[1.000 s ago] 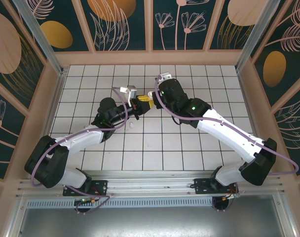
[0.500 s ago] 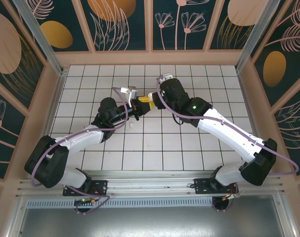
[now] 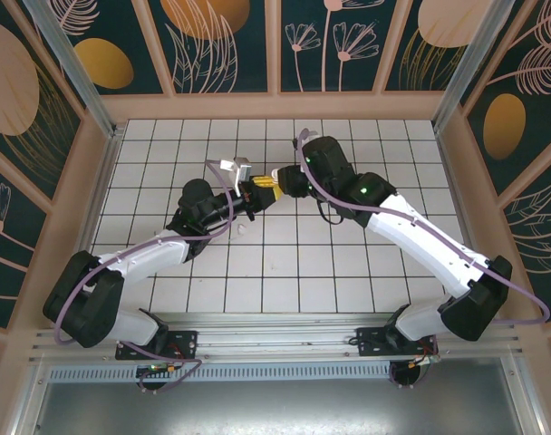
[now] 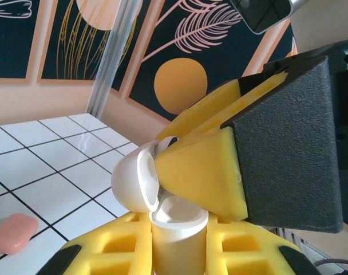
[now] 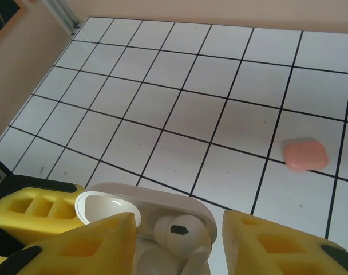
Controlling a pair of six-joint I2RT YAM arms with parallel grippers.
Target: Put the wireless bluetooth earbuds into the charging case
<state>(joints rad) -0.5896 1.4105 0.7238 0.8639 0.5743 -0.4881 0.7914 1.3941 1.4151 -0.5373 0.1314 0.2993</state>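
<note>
left hand (image 4: 178, 255) clamped on charging case (image 4: 178, 229) | right hand (image 5: 177, 217) spread, straddling earbud (image 5: 178, 232)

The top external camera sat high above and behind the arm bases, looking down and forward. The bases lay along the bottom of its frame and the tiled table (image 3: 167, 145) filled the middle. The left wrist camera sat low and very close behind the left gripper (image 4: 178, 226), facing almost level toward the patterned wall (image 4: 180, 86). The right wrist camera, equally close, looked steeply down past the right gripper (image 5: 177, 223) onto the tiles. Both wrist views shared the charging case (image 4: 180, 249) (image 5: 162, 195) at bottom centre and the salmon-pink piece (image 4: 11, 232) (image 5: 305, 154), lower left in one and at right in the other.
</note>
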